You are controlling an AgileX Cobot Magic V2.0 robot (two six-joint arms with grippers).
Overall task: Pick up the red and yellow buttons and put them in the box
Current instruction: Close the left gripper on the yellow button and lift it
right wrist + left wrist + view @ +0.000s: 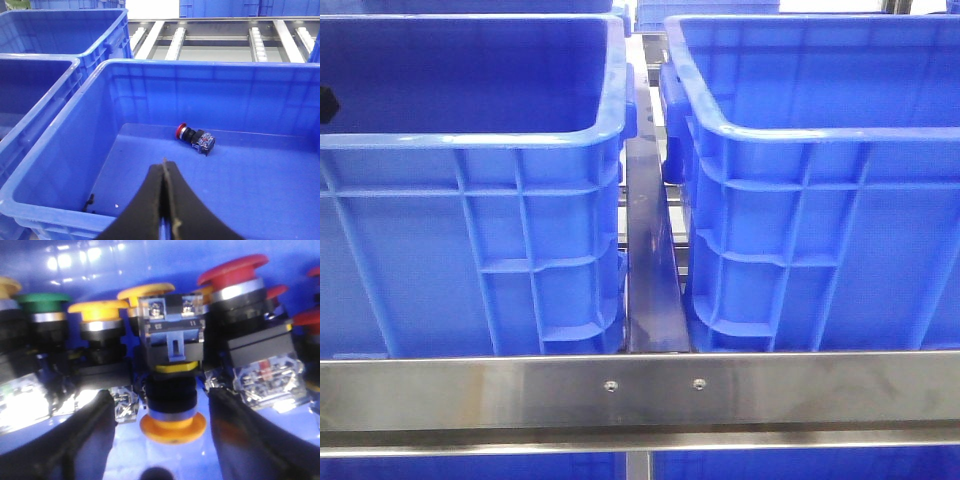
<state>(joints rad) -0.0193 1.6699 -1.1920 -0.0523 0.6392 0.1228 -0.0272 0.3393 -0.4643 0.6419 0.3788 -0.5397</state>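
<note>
Two blue crates (470, 170) (820, 170) sit side by side behind a steel rail (640, 390). Right crate (65, 150): one red button (195, 138) lies on its side on the floor, ahead of the right gripper (165, 200), well apart; fingers pressed together, holding nothing. Left gripper (160, 440): fingers spread wide, astride a yellow button (172, 427) lying cap-toward-wrist, not touching. Beyond it stand more yellow buttons (97, 315), a red mushroom button (235, 275), and a green button (42, 302).

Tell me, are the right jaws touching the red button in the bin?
Apart. The right wrist view shows the shut right gripper above bare bin floor, well short of the red button.
</note>
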